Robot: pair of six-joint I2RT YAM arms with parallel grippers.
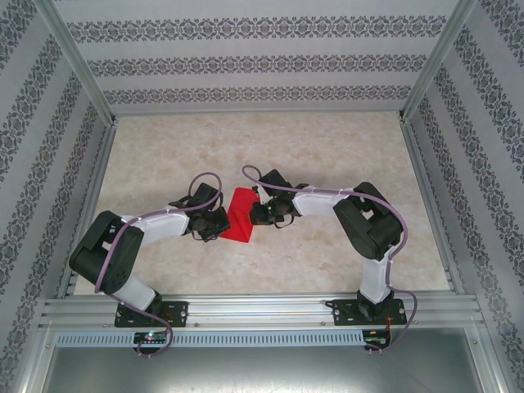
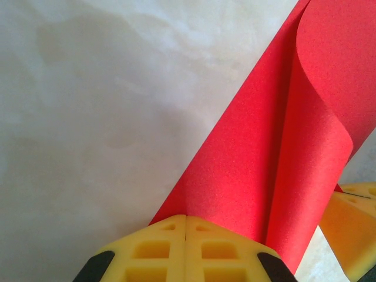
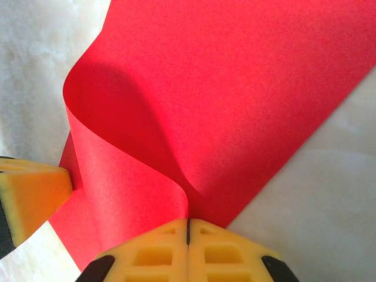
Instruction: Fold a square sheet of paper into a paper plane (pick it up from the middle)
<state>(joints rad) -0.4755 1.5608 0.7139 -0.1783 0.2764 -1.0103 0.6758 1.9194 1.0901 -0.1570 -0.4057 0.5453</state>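
A beige marbled table [image 1: 327, 147] sits evenly lit inside walls [image 1: 246, 61] papered in grey floral bands, with aluminium posts [image 1: 76, 61] at the corners and rails [image 1: 262, 309] along the near edge.

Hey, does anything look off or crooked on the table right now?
The red paper sheet, pinched by the left gripper and right gripper, both with shut jaws, isn't lying flat: one side curls over in a soft loop, not a sharp crease. No tears show.
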